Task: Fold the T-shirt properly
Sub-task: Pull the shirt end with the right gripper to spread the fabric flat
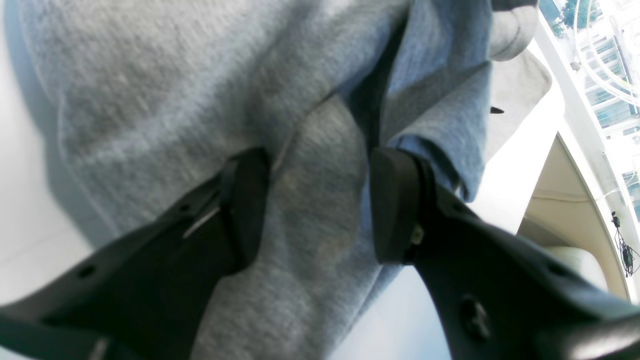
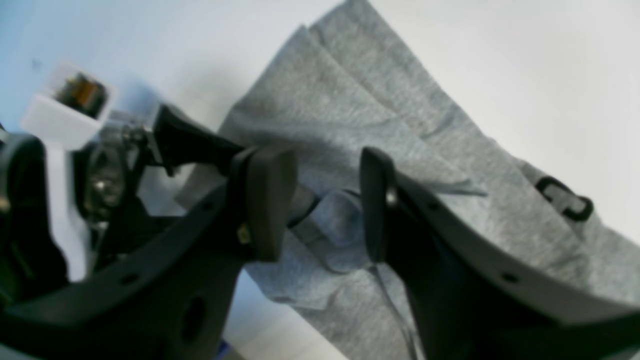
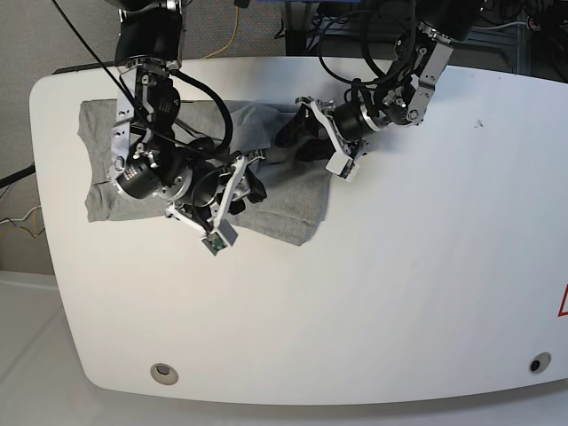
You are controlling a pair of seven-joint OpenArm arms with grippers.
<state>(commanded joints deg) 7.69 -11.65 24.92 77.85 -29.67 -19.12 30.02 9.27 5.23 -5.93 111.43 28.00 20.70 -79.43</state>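
Base view: the T-shirt (image 3: pixel 293 200), heather grey, lies on the white surface (image 3: pixel 426 266) in the upper left of the frame, spread from near the left edge of the surface toward its middle. The cloth is bunched and partly doubled over in its central part, where both arms meet it; its lower right corner lies flat.

Left pincer (image 1: pixel 320 205): in the left wrist view the two black fingers (image 1: pixel 395 205) stand apart, with a raised ridge of grey cloth running up between them. The pads sit beside the ridge on either side; whether they press it cannot be told from this view. In the base view this arm reaches in from the upper right of the frame, its tip at the upper edge of the garment.

Right pincer (image 2: pixel 325 205): in the right wrist view the fingers are likewise apart, a small fold of cloth visible in the gap, not gripped. Behind them the shirt shows several overlapping layers with diagonal edges. A small piece of black print (image 2: pixel 565 199) shows at the right of that frame. The other arm's black finger and a white camera housing (image 2: pixel 65 107) appear at the left of the frame. In the base view this arm lies over the left half of the shirt, tip near its centre.
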